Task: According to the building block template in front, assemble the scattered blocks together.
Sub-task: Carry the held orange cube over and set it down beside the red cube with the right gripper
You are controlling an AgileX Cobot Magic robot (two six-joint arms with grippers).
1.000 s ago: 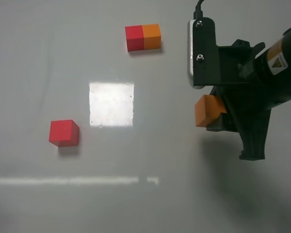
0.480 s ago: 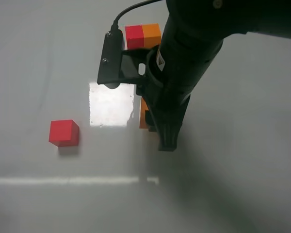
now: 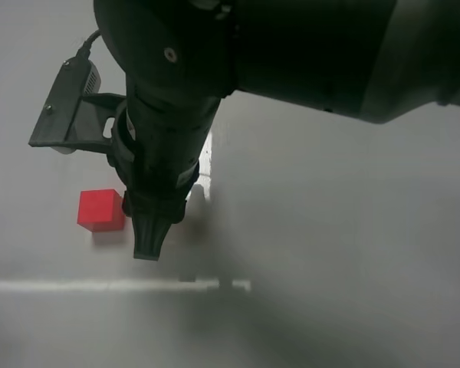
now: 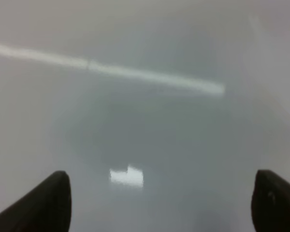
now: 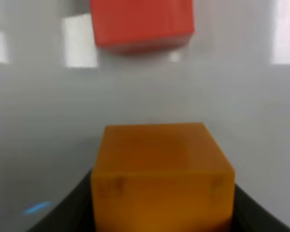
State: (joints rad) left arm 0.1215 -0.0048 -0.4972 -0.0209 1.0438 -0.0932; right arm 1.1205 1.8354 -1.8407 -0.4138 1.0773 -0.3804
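Note:
The scattered red cube [image 3: 101,209] sits on the grey table at the left. My right gripper [image 3: 149,227] has reached across and hangs just right of it. In the right wrist view this gripper [image 5: 162,215] is shut on the scattered orange cube [image 5: 160,169], with the red cube [image 5: 141,21] a short gap ahead and apart from it. In the exterior high view the arm hides the orange cube and the building block template. My left gripper [image 4: 159,208] is open and empty over bare table.
The right arm's dark body [image 3: 291,54] covers the upper middle of the exterior high view. A bright reflected strip [image 3: 100,285] crosses the table near the front. A patch of glare [image 3: 205,157] shows beside the arm.
My right arm has swung left across the table with the orange cube, from the right side to just beside the red cube. It now hides the template. The red cube has not moved.

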